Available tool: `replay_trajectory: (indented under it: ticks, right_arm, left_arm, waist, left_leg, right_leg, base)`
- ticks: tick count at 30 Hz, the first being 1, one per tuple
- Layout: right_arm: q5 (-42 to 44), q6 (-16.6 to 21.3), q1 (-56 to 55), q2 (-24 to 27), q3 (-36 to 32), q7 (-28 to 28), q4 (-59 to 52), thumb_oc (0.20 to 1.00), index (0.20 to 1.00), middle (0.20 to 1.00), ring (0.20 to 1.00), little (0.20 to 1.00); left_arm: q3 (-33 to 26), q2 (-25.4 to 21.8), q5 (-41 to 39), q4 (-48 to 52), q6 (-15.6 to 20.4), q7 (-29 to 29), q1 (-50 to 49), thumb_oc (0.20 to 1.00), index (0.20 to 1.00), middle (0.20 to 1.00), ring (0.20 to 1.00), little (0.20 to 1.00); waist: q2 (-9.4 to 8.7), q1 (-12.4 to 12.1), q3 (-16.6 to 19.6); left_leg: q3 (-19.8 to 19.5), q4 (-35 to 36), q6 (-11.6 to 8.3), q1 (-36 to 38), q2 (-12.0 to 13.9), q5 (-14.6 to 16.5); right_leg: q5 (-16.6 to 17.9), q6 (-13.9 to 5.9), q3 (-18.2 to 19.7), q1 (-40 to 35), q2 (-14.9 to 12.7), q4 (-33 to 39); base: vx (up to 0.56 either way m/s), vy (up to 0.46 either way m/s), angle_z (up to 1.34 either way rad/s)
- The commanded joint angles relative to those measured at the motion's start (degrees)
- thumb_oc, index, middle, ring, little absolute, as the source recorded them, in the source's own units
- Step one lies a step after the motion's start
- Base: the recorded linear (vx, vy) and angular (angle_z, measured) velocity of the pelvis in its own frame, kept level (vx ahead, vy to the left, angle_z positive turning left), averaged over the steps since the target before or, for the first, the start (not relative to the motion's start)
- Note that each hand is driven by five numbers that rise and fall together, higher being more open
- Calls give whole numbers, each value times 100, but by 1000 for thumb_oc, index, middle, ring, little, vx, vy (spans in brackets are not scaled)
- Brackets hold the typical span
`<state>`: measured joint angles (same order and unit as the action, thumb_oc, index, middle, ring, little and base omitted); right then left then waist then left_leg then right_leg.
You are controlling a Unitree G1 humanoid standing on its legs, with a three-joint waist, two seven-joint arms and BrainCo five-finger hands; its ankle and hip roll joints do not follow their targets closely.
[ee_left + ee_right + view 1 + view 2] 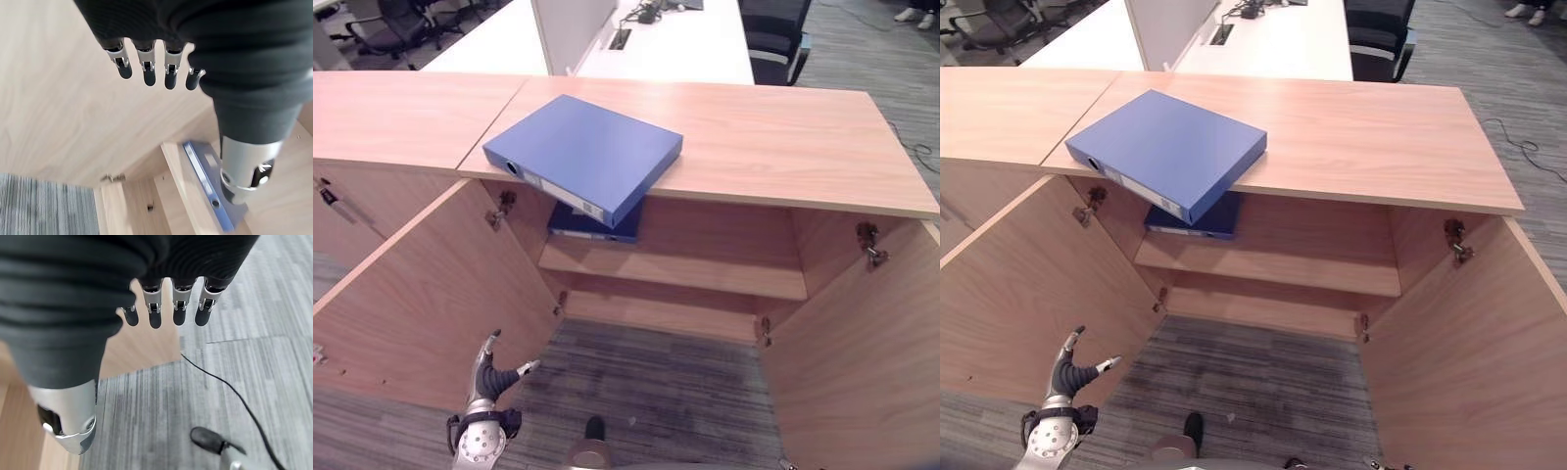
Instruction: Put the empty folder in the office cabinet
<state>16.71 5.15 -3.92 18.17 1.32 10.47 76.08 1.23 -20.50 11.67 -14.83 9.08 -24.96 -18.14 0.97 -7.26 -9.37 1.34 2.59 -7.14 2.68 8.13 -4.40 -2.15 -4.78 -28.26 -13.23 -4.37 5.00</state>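
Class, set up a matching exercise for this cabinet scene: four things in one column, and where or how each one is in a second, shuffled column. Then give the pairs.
Things:
1. large blue folder
2. second blue folder
3. left hand
4. cabinet doors

Places or states:
A. on the shelf inside the cabinet
B. swung open on both sides
C. on the cabinet top, one corner past its front edge
D. low by the left door, fingers straight, holding nothing

Pairs: 1-C, 2-A, 3-D, 4-B
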Motion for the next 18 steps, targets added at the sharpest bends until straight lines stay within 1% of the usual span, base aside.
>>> replay_trajectory:
  ticks: [1,4,5,6,7,9,14,15,16,17,18]
  right_arm:
    - [-41,159,198,-80,115,231,-13,1000,1000,1000,1000,1000]
    - [-28,161,207,-95,152,232,-30,1000,1000,1000,1000,1000]
    - [-12,155,229,-105,202,212,-45,1000,1000,1000,1000,1000]
    - [-9,149,235,-103,218,201,-55,1000,1000,1000,1000,1000]
    - [-8,147,239,-109,218,200,-56,1000,1000,1000,1000,1000]
    - [-25,148,231,-113,266,180,-62,1000,1000,1000,1000,1000]
    - [-63,138,240,-58,305,126,-82,1000,1000,1000,1000,1000]
    - [-98,127,249,3,319,104,-86,1000,1000,1000,1000,1000]
    - [-136,112,243,56,328,57,-101,1000,1000,1000,1000,1000]
    - [-136,111,246,50,319,57,-103,1000,1000,1000,1000,1000]
    - [-176,101,237,85,331,21,-114,1000,1000,1000,1000,1000]
  left_arm:
    - [-551,-394,671,693,263,-776,428,1000,1000,1000,1000,1000]
    - [-672,-473,843,945,255,-892,452,1000,1000,1000,1000,1000]
    - [-787,-609,1086,1219,235,-1048,552,1000,1000,1000,1000,1000]
    - [-827,-692,1189,1302,221,-1087,597,1000,1000,1000,1000,1000]
    - [-831,-694,1198,1312,214,-1087,595,1000,1000,1000,1000,1000]
    - [-854,-852,1386,1478,205,-1150,697,1000,1000,1000,1000,1000]
    - [-845,-1349,1830,1819,185,-1143,976,1000,1000,1000,1000,1000]
    - [-846,-1599,1964,1904,190,-1066,1070,1000,1000,1000,1000,1000]
    - [-812,-1955,2164,1973,210,-943,1215,1000,1000,1000,1000,1000]
    - [-806,-1963,2165,1970,210,-943,1230,1000,1000,1000,1000,1000]
    - [-786,-2176,2237,1953,207,-875,1291,1000,1000,1000,1000,1000]
  waist:
    - [-226,-60,-47]
    - [-220,-82,-41]
    - [-195,-99,-41]
    - [-184,-99,-39]
    - [-190,-98,-43]
    - [-173,-88,-48]
    - [-120,-17,-51]
    - [-92,36,-39]
    - [-61,91,-34]
    - [-62,85,-43]
    - [-39,126,-32]
  left_leg:
    - [-143,-182,-109,-159,-62,45]
    - [-175,-172,-128,-149,-70,41]
    - [-208,-173,-138,-136,-70,43]
    - [-218,-174,-145,-130,-69,43]
    - [-219,-174,-146,-128,-67,44]
    - [-231,-174,-157,-116,-54,39]
    - [-217,-169,-171,-79,-36,45]
    - [-200,-173,-176,-58,-26,50]
    - [-162,-158,-207,22,8,106]
    - [-162,-163,-194,2,3,72]
    - [-134,-174,-197,5,5,76]
  right_leg:
    - [-256,-297,208,107,-261,-238]
    - [-267,-283,165,70,-248,-225]
    - [-276,-270,146,54,-236,-223]
    - [-283,-264,140,48,-230,-226]
    - [-284,-263,139,46,-228,-226]
    - [-304,-253,136,30,-216,-237]
    - [-333,-243,159,14,-196,-253]
    - [-340,-245,181,14,-196,-267]
    - [-404,-237,233,-11,-177,-282]
    - [-367,-239,228,8,-183,-286]
    - [-362,-243,262,26,-185,-299]
  base:
    - [-4,-40,11]
    - [-2,-23,10]
    - [-1,-30,9]
    - [-2,-22,6]
    - [-2,-10,5]
    - [-3,-6,2]
    - [0,0,0]
    - [0,0,0]
    - [3,2,-3]
    - [1,11,-7]
    - [-21,21,-7]
